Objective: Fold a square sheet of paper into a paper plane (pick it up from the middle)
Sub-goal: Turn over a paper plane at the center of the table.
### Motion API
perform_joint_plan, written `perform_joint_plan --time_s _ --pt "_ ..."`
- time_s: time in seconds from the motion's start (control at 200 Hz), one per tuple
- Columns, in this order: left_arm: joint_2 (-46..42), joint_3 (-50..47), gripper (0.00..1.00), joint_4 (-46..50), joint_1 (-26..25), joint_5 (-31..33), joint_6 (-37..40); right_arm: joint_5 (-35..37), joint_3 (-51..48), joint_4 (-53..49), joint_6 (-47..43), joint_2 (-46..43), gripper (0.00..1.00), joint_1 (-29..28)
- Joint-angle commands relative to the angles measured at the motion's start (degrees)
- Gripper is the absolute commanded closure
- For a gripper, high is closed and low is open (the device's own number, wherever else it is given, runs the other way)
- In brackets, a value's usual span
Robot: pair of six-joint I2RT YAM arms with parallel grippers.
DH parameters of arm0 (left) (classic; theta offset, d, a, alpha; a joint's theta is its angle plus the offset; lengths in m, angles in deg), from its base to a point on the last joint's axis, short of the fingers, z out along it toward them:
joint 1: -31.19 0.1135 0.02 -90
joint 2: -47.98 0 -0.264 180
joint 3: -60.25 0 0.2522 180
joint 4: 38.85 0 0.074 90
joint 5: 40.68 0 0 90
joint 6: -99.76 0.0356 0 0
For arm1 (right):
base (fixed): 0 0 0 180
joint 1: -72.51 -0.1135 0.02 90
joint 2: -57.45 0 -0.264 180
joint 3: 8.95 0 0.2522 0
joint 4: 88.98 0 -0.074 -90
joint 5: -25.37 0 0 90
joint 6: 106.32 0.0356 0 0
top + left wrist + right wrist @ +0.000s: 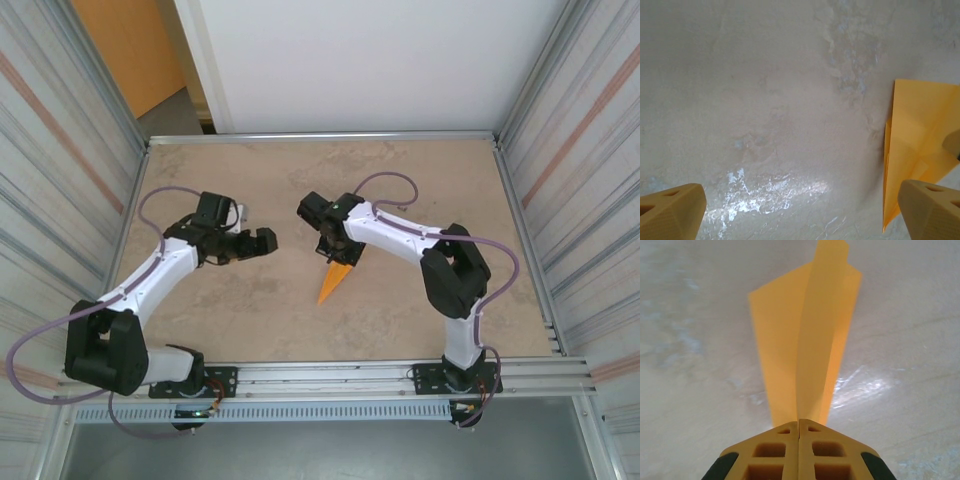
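The square sheet of paper is folded into a narrow orange paper plane (335,283) near the middle of the table, its point toward the near edge. My right gripper (345,256) is shut on the plane's wide end. In the right wrist view the jaws (798,422) are pressed together on the centre fold, with the plane (810,340) fanning out ahead of them. My left gripper (262,240) is open to the left of the plane, holding nothing. Seen from the left wrist, its fingertips (800,215) are wide apart over bare table, with the plane (920,130) at the right edge.
The beige marbled table (400,180) is fenced by corrugated metal walls (60,150) on the left and right and a white panel (380,60) behind. An orange wall panel (125,45) stands at the back left. A metal rail (330,385) runs along the near edge.
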Motion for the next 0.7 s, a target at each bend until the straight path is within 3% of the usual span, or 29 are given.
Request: perform_joint_plan --time_s 0.0,0.276,0.471,0.697 --pt "-1.10 -1.31 0.01 -3.23 2.60 -4.71 -3.29 -1.55 0.85 5.71 -10.50 -2.89 1.00 1.00" --pt "1.38 0.05 0.02 -6.42 3.76 -7.14 -7.82 -20.67 -5.42 28.56 -24.66 -6.53 1.00 4.49" --pt "3.82 -0.45 0.07 -10.36 3.75 -8.62 -11.34 -32.32 -14.08 40.42 -25.78 -6.28 1.00 8.16" --pt "8.11 -2.45 0.20 -15.52 2.94 -13.31 -14.83 -38.62 -22.29 48.92 -27.55 -4.55 1.00 11.55"
